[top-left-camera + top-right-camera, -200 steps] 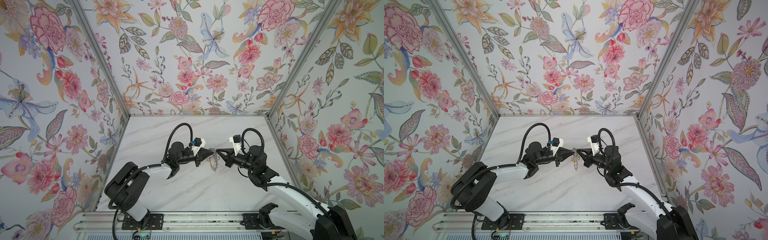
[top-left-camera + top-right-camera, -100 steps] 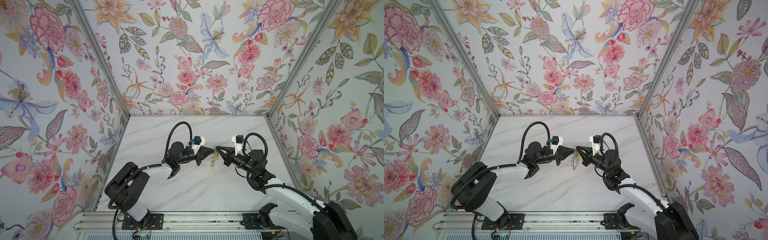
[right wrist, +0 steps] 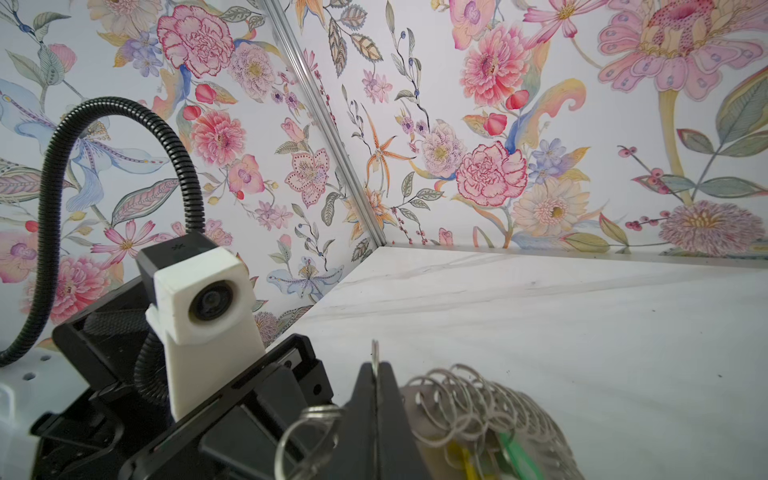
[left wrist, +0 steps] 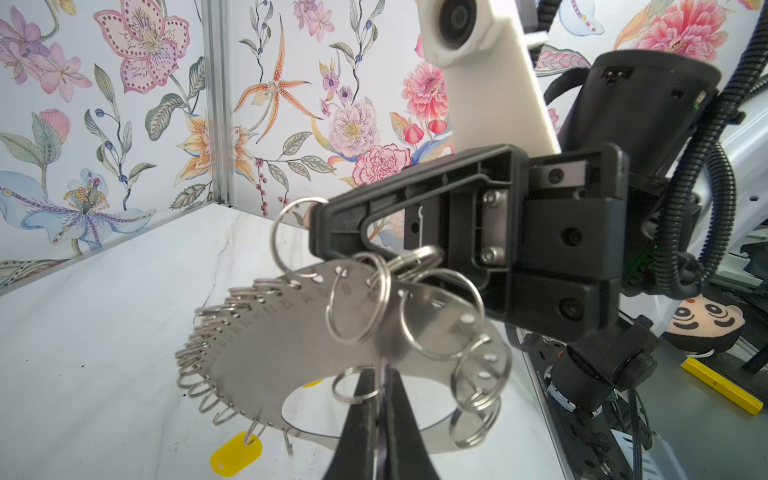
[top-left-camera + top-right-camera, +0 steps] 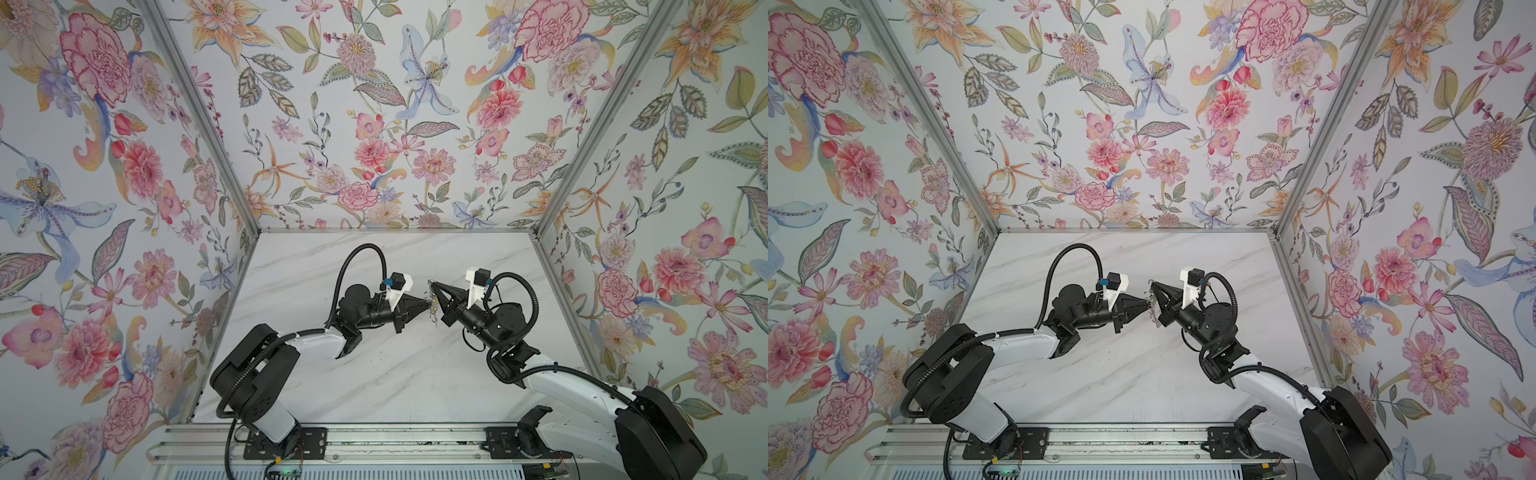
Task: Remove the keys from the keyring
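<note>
Keyring [image 4: 282, 345] above table [image 4: 104, 332], left fingers [image 4: 361, 424] clamped at its edge — right fingers [image 3: 361, 424] pinching ring [image 3: 375, 353]

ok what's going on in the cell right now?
Both arms hold the keyring in the air over the marble table. The right gripper is shut on its ring-fringed rim. The left gripper is shut at the plate's inner edge; whether it pinches the plate or a key there is unclear. A yellow tag and a green tag hang from the keyring, so the keys are not all off.
</note>
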Robot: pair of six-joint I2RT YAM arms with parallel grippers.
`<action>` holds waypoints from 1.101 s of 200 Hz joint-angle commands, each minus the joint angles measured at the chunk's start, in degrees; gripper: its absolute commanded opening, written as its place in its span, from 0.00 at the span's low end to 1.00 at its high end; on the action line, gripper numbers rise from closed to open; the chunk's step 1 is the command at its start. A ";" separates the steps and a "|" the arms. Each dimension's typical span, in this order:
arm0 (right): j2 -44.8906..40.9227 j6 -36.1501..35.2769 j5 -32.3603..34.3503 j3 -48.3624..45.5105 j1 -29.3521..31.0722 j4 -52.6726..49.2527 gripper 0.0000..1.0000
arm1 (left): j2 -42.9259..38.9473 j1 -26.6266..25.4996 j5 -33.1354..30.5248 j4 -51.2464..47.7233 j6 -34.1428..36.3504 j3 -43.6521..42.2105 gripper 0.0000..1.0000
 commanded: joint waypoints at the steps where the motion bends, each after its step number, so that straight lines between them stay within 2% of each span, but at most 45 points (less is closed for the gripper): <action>1: -2.70 -3.13 2.41 2.60 0.24 -1.04 0.00 | -2.20 -0.29 -1.59 -6.22 4.60 0.22 0.00; 48: -14.01 -11.05 9.64 3.58 -1.80 -21.45 0.00 | -7.15 3.09 -11.56 -22.17 12.46 -0.38 0.00; 99: -23.85 -14.69 16.71 3.85 -6.76 -41.35 0.00 | -6.63 12.11 -18.55 -30.61 12.93 -1.90 0.00; 123: -23.08 -14.23 18.47 5.49 -8.39 -49.40 0.00 | -4.16 15.42 -19.67 -32.03 12.63 -1.82 0.00; 165: -17.74 -13.18 21.85 7.23 -9.30 -56.42 0.00 | 2.64 18.53 -20.55 -32.20 11.38 -1.10 0.00; 220: -9.31 -14.22 22.32 9.57 -10.14 -55.77 0.00 | 6.02 19.92 -24.62 -33.27 10.48 0.10 0.00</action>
